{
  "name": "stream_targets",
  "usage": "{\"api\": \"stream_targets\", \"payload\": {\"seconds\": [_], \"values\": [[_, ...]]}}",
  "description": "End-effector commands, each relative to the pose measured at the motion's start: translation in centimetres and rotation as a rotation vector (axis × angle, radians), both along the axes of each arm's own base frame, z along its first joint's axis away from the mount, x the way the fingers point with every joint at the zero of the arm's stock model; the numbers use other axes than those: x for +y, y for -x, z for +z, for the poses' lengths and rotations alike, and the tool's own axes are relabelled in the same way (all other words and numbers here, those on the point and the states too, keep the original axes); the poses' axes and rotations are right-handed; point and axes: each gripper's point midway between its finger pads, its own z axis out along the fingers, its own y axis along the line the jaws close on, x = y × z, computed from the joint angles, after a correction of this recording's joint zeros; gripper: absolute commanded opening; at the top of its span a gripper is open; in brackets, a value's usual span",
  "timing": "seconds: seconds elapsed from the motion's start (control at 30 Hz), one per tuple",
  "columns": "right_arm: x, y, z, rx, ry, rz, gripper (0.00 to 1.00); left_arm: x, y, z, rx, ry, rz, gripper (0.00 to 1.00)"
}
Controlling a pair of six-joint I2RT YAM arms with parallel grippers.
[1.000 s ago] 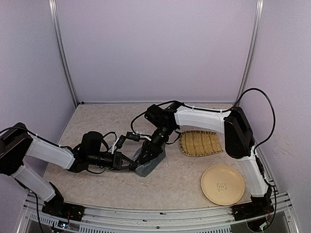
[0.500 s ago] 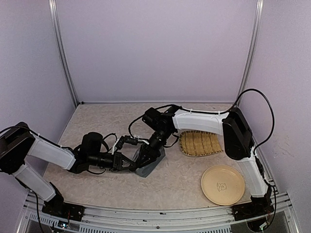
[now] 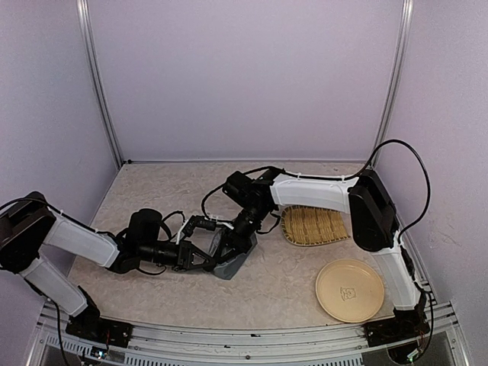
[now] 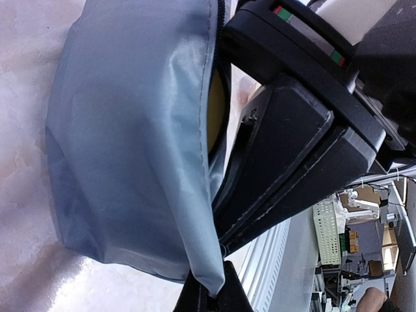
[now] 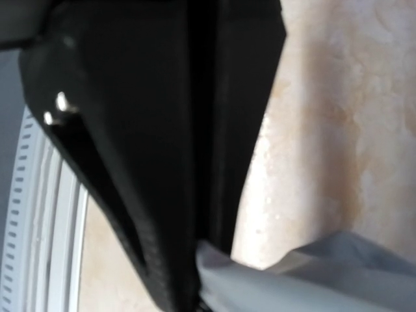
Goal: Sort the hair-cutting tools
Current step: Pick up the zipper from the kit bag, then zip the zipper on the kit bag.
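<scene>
The grey-blue zip pouch lies in the middle of the table with both grippers at its mouth. My left gripper reaches in from the left and is shut on a fold of the pouch's edge. My right gripper comes down from behind, and its fingers are pressed together with grey fabric caught between their tips. In the left wrist view the pouch gapes slightly, with a sliver of something yellow inside. No hair-cutting tools are in view.
A woven yellow tray sits to the right of the pouch, under the right forearm. A round yellow plate lies near the front right. The metal rail runs along the table's near edge.
The right gripper has slid a little left and down onto the pouch's mouth and has shut on its edge. The left gripper keeps its hold in the same place.
</scene>
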Motion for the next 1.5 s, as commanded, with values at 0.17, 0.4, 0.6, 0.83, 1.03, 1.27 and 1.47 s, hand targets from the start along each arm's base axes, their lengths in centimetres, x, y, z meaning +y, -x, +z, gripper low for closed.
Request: {"api": "stream_targets", "payload": {"seconds": [0.17,0.4,0.6,0.83,1.03,1.27,1.47], "values": [[-1.9,-1.4,2.1,-0.128,0.001,0.027,0.00,0.5,0.7,-0.2,-0.045,-0.040,-0.052,0.00],[-4.3,-3.5,1.6,-0.189,0.079,0.026,0.00,1.5,1.2,-1.5,-0.035,-0.113,-0.062,0.00],[-6.8,-5.9,0.9,-0.259,0.159,0.016,0.00,2.1,1.4,-1.9,-0.029,-0.167,-0.060,0.00],[-10.9,-8.6,0.5,-0.281,0.223,-0.027,0.00,4.1,-0.1,-3.5,0.010,-0.263,0.049,0.00],[-13.3,-10.0,0.1,-0.250,0.253,-0.069,0.00,5.0,-1.2,-3.6,0.012,-0.289,0.105,0.00],[-13.7,-10.3,1.0,-0.227,0.227,-0.089,0.00,4.8,-2.0,-2.3,-0.026,-0.271,0.105,0.00],[-12.1,-11.3,4.6,-0.314,0.111,-0.109,0.20,3.5,-3.5,2.5,-0.174,-0.199,0.130,0.42]]}}
